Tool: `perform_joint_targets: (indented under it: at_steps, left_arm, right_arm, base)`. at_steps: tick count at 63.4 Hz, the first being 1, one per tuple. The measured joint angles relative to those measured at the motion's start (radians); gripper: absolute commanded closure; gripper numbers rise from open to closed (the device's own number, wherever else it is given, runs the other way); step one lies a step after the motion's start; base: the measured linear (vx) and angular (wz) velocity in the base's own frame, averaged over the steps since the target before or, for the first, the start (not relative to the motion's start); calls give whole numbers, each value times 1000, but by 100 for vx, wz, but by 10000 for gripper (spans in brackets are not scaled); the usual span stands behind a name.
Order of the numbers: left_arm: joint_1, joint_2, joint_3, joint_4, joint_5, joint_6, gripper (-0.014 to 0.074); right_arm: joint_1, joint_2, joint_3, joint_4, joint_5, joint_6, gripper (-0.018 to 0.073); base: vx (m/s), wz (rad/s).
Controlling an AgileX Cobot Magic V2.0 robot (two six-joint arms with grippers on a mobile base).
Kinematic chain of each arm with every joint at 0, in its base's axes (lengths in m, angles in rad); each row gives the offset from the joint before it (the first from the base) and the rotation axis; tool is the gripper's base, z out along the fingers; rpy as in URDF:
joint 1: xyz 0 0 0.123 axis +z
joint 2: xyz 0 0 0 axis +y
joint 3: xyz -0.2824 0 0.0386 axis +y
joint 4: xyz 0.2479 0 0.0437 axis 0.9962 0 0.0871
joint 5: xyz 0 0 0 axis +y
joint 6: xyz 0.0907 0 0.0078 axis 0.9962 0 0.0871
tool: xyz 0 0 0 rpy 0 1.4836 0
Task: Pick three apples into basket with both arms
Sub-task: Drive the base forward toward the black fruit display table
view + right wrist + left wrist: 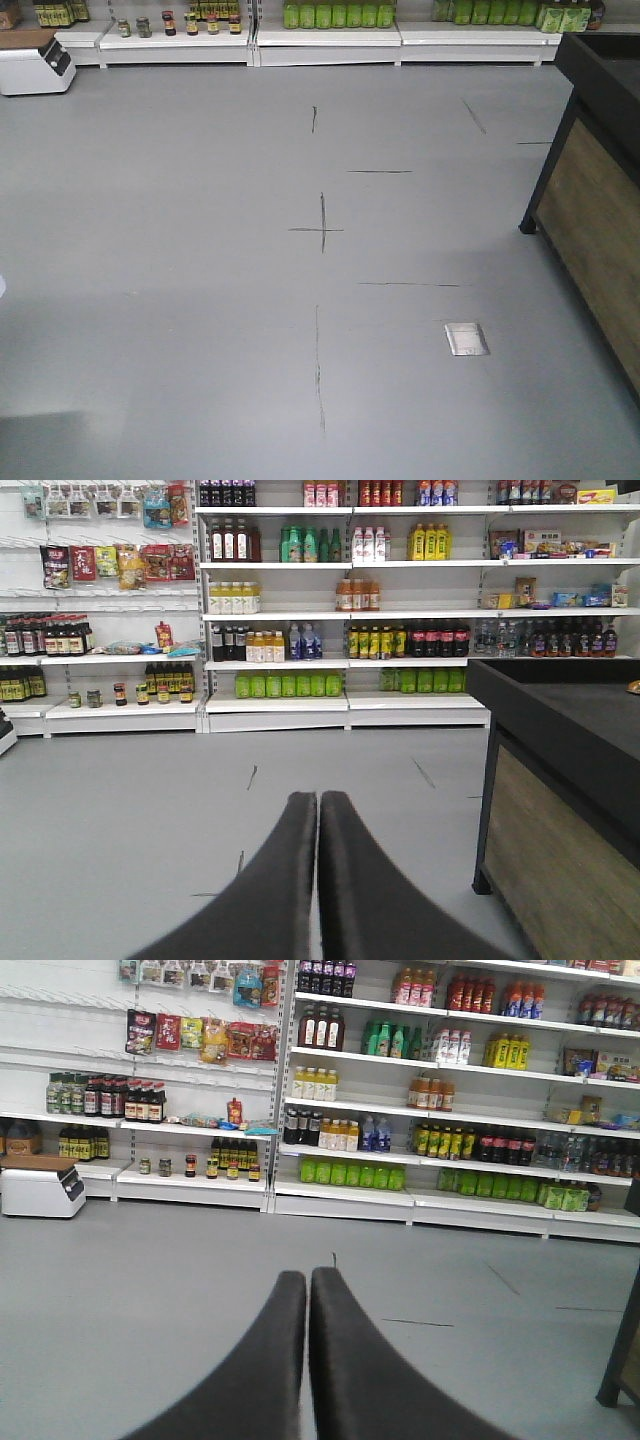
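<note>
The left end effector point(308, 1278) is clenched. Its two matte black fingers point(270, 1360) are broad at the base and curve to blunt tips that press together with only a thin seam between them, and they hold nothing. The right end effector point(318, 800) has the same shape and is also clenched on nothing. Both hang over a smooth grey floor point(200, 250) with a dull sheen, crossed by thin dark line marks point(322, 225). A small square metal plate point(466, 339) is set flush into the floor on the near right.

At the far side stands white metal shelving point(450, 1110) with flat tiers. It carries rows of glossy bottles: green ones point(338, 14) on the lowest tier, with dark, yellow and orange ones above. Bright foil pouches point(200, 1035) hang at the far left. A boxy white machine point(35, 65) with a dark slanted panel sits on the floor at the far left.

On the right is a stand point(560, 740) with a black frame, a black rimmed surface and a wood-grain side panel. At the right edge of the frame, a yellowish sliver point(634, 687) lies on that surface, cropped too closely to identify.

I cannot tell where the apples or the basket are.
</note>
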Motion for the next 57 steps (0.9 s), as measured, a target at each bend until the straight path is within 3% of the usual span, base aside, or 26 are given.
perform_joint_targets:
  at_steps: [57]
  left_arm:
    - [0, 0, 0, 0, 0, 0, 603]
  right_arm:
    - [0, 0, 0, 0, 0, 0, 568]
  base:
    - [13, -7]
